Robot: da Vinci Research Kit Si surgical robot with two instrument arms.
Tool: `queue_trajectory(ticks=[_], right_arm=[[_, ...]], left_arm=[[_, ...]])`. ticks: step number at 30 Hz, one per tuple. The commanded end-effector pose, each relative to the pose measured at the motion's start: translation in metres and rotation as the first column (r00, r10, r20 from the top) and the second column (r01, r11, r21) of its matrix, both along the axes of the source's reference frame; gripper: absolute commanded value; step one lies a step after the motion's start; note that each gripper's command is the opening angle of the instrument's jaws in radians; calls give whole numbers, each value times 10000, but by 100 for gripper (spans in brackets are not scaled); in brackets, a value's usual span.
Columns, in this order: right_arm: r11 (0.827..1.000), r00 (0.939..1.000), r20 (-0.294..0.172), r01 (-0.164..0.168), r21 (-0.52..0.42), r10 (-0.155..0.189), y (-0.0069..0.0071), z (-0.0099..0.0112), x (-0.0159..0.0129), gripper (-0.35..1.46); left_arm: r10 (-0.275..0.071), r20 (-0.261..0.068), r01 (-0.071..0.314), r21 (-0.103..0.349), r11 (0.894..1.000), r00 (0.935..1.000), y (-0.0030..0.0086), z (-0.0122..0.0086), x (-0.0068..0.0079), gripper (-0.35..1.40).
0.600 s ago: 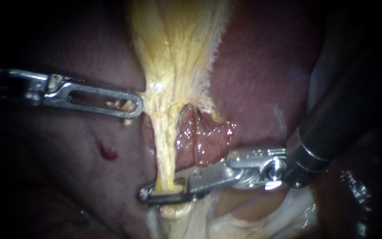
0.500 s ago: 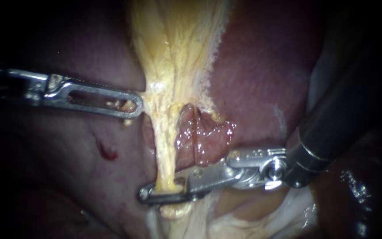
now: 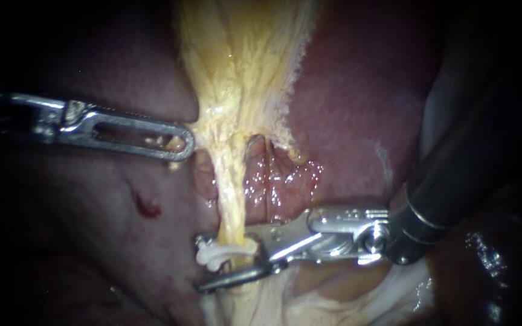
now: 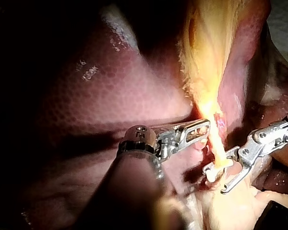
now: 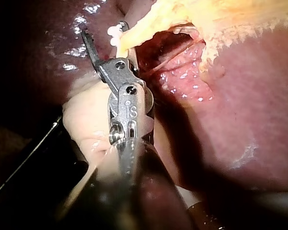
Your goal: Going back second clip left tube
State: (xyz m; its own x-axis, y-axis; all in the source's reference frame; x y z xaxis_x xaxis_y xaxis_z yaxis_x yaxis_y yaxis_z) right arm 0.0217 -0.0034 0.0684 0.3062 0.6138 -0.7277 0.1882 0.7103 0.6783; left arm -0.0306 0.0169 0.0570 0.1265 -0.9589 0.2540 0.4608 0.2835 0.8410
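The left tube [image 3: 229, 192] is a thin yellow strand that runs down from the yellow fatty tissue [image 3: 243, 66]. A white clip [image 3: 220, 253] sits across its lower end. My right instrument [image 3: 203, 263] has its jaws open, one on each side of the clip, with a clear gap between them. The same clip [image 4: 212, 172] and the open right instrument [image 4: 220, 181] show ahead of my left instrument [image 4: 205, 130]. My left instrument [image 3: 179, 145] is shut on the edge of the yellow tissue. In the right wrist view the clip [image 5: 114, 32] lies between the open jaws of the right instrument [image 5: 103, 29].
Dark red liver [image 3: 357, 102] lies behind and to the right. A glistening pink tube [image 3: 267, 181] runs beside the yellow one. A small red spot [image 3: 147, 208] marks the tissue at the lower left. Pale tissue [image 3: 345, 296] lies under the right instrument's shaft [image 3: 454, 181].
My right instrument's jaws were closed around the left tube and have opened. The white clip now shows on the tube. The left instrument has held still.
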Motion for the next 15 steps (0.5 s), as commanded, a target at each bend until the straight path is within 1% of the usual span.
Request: queue_trajectory(ticks=[1, 2, 5, 10, 12, 15], right_arm=[[10000, 10000, -24, -39, 14, 39, 1, 2, 0, 50], [10000, 10000, -35, -40, -42, 40, 2, 4, 0, 50], [9989, 9998, 10, -195, -437, 195, 7, 13, -3, 50], [9922, 9991, 52, -406, -1175, 415, 19, 31, -14, 50], [9898, 9988, 48, -476, -1342, 487, 23, 35, -21, 50], [9867, 9982, -5, -587, -1515, 594, 27, 36, -30, 50]], left_arm=[[6, 5, -6, 2, 10000, 10000, 0, 0, 0, -35], [5, 5, -5, 2, 10000, 10000, 0, 0, 0, -35], [5, 4, -5, 0, 10000, 10000, 0, 1, 0, -35], [3, 2, -3, -2, 10000, 10000, -1, 1, 0, -35], [3, 2, -3, -2, 10000, 10000, -1, 1, 0, -35], [4, 3, -4, -2, 10000, 10000, -1, 1, 0, -35]])
